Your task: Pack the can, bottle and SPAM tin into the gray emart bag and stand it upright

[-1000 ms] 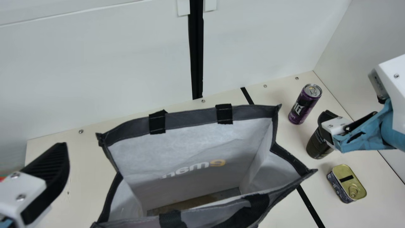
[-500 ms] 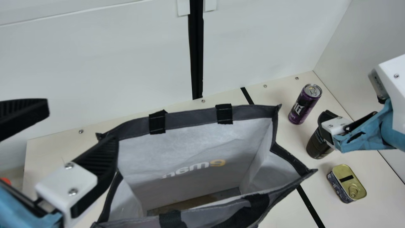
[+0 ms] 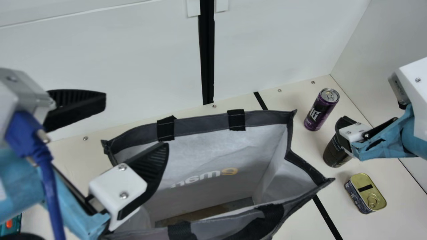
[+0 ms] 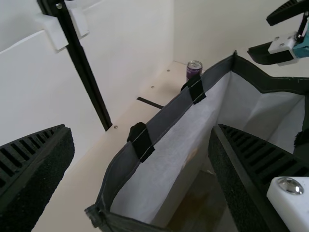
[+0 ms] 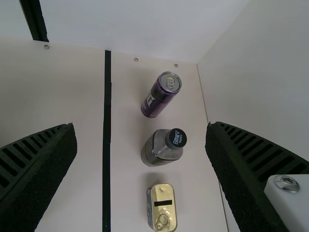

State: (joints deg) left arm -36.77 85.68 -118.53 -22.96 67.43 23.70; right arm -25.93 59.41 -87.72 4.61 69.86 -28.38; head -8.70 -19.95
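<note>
The robot's left gripper enters at the main view's left, its two black ribbed fingers spread wide, one over the mouth of the open gray fabric emart bag; the bag's far rim runs between them in the left wrist view. The right gripper hangs above the cream table at the bottle, its two ribbed fingers also wide apart with nothing between them. The bag stands upright, with smooth whitish lining and black webbing straps, two stitched ends on its far rim. Beside it, at the robot's right, three goods stand in a row: one slim purple metal can, one rounded dark bottle with a black cap, and one rectangular gold-lidded SPAM tin, ring pull up.
</note>
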